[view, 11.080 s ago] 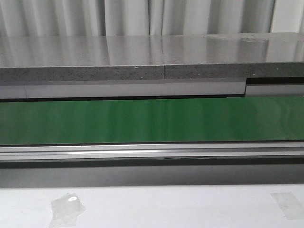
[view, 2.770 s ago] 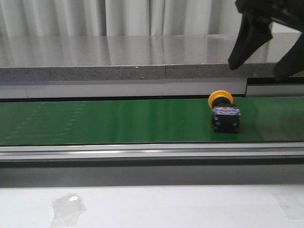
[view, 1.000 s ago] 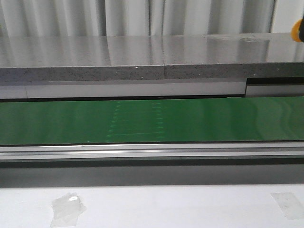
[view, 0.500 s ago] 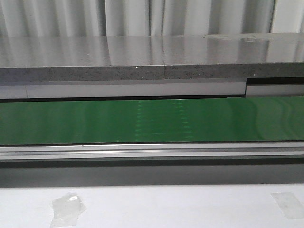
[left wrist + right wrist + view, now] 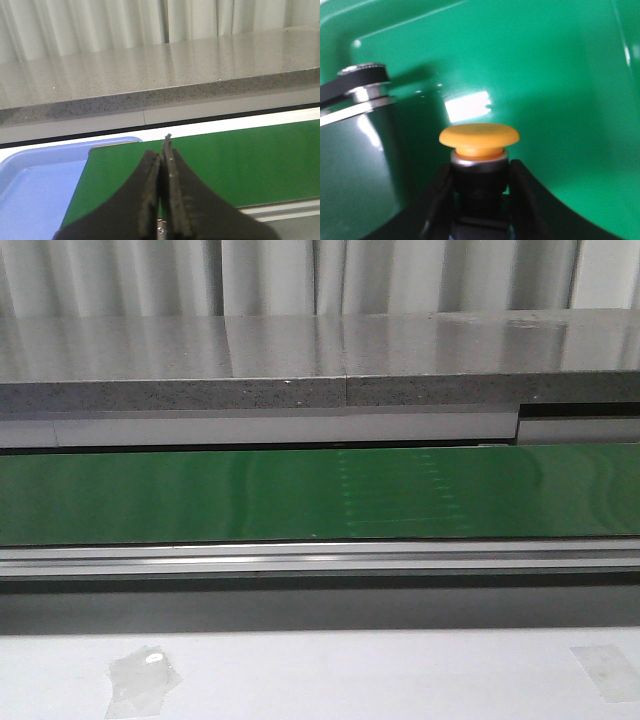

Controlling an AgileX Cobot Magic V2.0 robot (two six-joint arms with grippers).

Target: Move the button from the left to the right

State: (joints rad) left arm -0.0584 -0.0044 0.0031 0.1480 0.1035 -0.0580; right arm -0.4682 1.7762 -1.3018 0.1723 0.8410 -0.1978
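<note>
Button (image 5: 479, 150) pinched between fingers (image 5: 440, 200) of right gripper (image 5: 479, 195), yellow cap outward, above green tray (image 5: 560, 75). Left gripper (image 5: 162, 190) pressed together, beside blue tray (image 5: 35, 190).

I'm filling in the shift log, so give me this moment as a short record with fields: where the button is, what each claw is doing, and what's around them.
button: yellow-capped button, black body clamped between the fingers
right claw: shut on the button, held over a glossy green tray
left claw: shut, holding nothing, above the green belt
beside left claw: blue tray at the belt's end
front view: belt bare, no claw or button visible
behind belt: grey stone counter
</note>
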